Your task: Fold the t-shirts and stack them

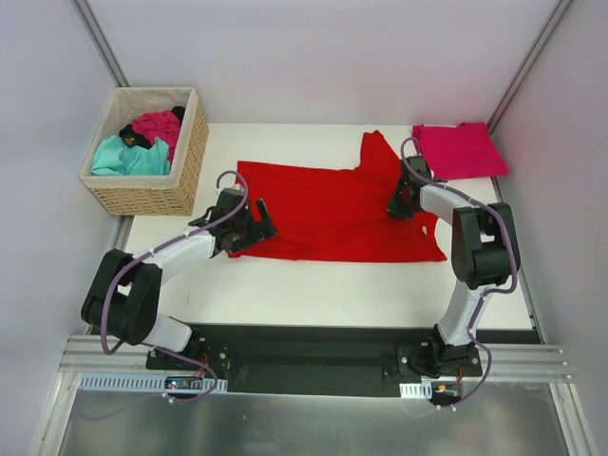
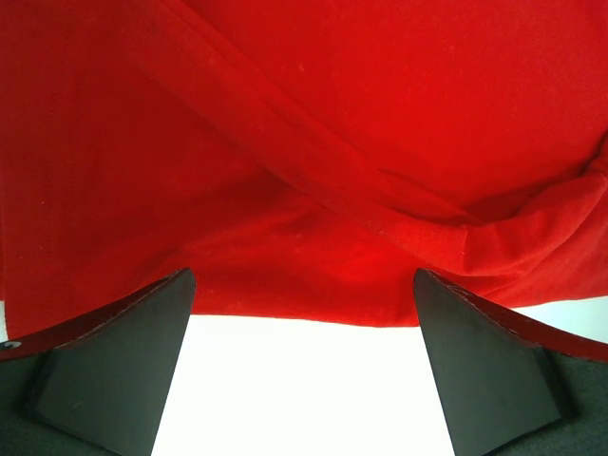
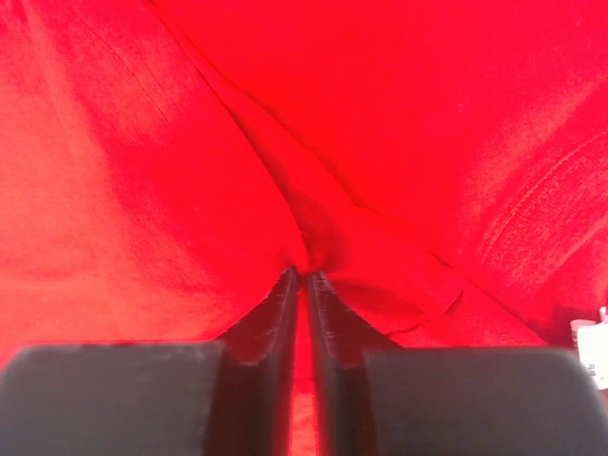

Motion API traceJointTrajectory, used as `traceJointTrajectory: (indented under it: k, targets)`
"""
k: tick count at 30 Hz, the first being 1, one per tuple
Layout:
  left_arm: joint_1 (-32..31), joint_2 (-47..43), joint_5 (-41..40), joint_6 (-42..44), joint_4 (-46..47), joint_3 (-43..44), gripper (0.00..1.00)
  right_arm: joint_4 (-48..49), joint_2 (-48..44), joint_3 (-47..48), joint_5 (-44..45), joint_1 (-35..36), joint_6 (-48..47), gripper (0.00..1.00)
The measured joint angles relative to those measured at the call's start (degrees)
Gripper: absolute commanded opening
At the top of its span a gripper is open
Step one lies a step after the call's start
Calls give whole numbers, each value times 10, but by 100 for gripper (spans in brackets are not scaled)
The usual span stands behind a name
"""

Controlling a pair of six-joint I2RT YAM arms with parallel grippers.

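A bright red t-shirt (image 1: 328, 211) lies spread across the middle of the white table, one sleeve pointing to the back. My left gripper (image 1: 255, 223) is open at the shirt's left edge; in the left wrist view its fingers (image 2: 114, 351) stand wide apart, their tips just past the red hem (image 2: 285, 309), over the cloth. My right gripper (image 1: 397, 205) is at the shirt's right side, shut on a pinch of the red cloth (image 3: 306, 249). A pinkish crimson t-shirt (image 1: 459, 150) lies folded at the back right corner. Teal (image 1: 128, 157), magenta (image 1: 157, 124) and black shirts sit in the basket.
A tan wicker basket (image 1: 185, 161) stands at the back left corner of the table. White walls enclose the table on three sides. The arm bases sit on a black rail along the near edge (image 1: 304, 347).
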Motion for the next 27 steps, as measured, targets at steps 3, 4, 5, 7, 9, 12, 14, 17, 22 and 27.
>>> traceJointTrajectory:
  k: [3,4,5,7,9,12,14,17,22,27]
  targets:
    - [0,1,0,0,0,0,99,0,0,1,0,0,3,1]
    - [0,1,0,0,0,0,99,0,0,1,0,0,3,1]
    - [0,1,0,0,0,0,99,-1,0,1,0,0,3,1]
    - [0,1,0,0,0,0,99,-1,0,1,0,0,3,1]
    - [0,1,0,0,0,0,99,-3,0,3,0,0,3,1]
    - [0,1,0,0,0,0,99,-8,0,6,1,0,1,16]
    - [0,1,0,0,0,0,99,-11,0,9,2,0,0,18]
    - [0,1,0,0,0,0,99,-13,0,10,3,0,-1,20]
    - [0,1,0,0,0,0,99,-14,0,11,3,0,-1,20]
    - [0,1,0,0,0,0,99,-17,0,19,4,0,-1,20]
